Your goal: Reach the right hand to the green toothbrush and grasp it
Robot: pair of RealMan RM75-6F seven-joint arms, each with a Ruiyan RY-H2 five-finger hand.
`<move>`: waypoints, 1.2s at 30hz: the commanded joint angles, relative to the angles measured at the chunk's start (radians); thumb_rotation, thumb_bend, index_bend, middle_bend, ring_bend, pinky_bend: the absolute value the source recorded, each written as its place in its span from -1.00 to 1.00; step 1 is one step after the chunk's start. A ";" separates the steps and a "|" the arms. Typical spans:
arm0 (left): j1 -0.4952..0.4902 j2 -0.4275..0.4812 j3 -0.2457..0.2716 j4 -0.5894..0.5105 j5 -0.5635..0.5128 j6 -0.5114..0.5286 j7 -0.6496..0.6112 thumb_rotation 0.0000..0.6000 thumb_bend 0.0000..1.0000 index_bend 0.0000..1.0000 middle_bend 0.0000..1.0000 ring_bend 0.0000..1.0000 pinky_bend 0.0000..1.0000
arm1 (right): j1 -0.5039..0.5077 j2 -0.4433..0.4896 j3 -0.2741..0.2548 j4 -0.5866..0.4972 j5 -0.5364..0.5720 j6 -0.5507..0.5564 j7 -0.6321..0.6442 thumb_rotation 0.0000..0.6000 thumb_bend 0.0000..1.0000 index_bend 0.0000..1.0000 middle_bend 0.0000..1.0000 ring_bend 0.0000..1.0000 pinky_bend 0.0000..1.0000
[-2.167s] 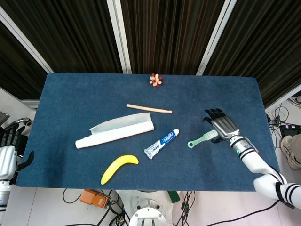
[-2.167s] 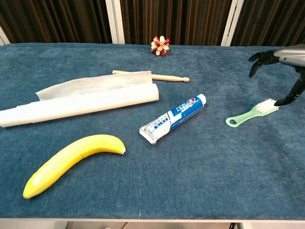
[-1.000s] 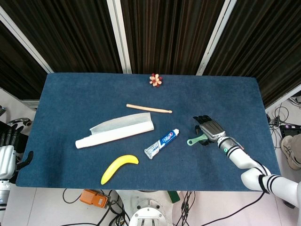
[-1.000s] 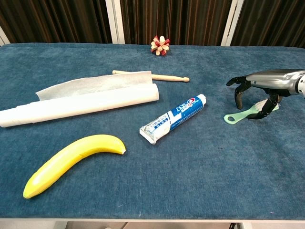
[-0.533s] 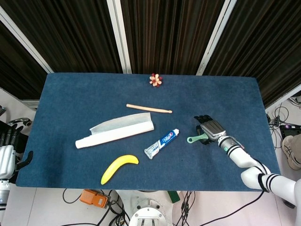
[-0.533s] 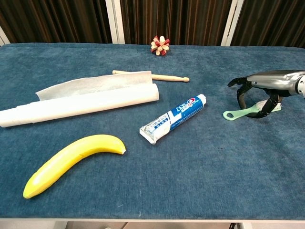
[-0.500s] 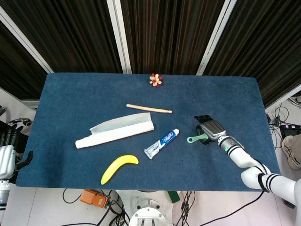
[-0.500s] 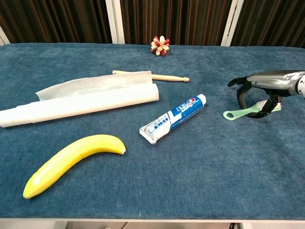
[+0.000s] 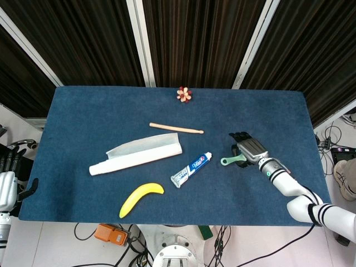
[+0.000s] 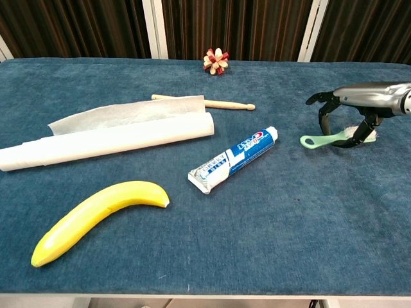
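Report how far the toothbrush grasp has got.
Reach looks done: the right hand is over the green toothbrush, fingers curled around its bristle end. In hand: the grip seems closed, and the ringed handle end appears raised off the blue table in the chest view. Left: only confirming the hold is secure.

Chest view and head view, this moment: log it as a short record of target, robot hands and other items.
target: green toothbrush, ring end pointing toward the toothpaste tube
right robot hand: fingers curled around the toothbrush, holding it
left robot hand: off the table's left edge, holding nothing
table: blue cloth
other items: banana, paper roll, wooden stick, small wooden puzzle
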 commanded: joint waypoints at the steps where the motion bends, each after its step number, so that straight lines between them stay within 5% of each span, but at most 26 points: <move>1: 0.000 0.000 0.000 0.000 0.000 0.001 -0.002 1.00 -0.35 -0.82 -1.00 -1.00 -0.90 | 0.000 0.019 0.013 -0.026 0.004 0.021 0.004 1.00 0.52 0.47 -0.81 -0.87 -0.92; 36: 0.004 0.001 -0.006 -0.008 -0.015 0.000 -0.002 1.00 -0.35 -0.82 -1.00 -1.00 -0.90 | 0.177 0.288 0.330 -0.496 0.147 0.170 -0.181 1.00 0.53 0.68 -0.81 -0.85 -0.83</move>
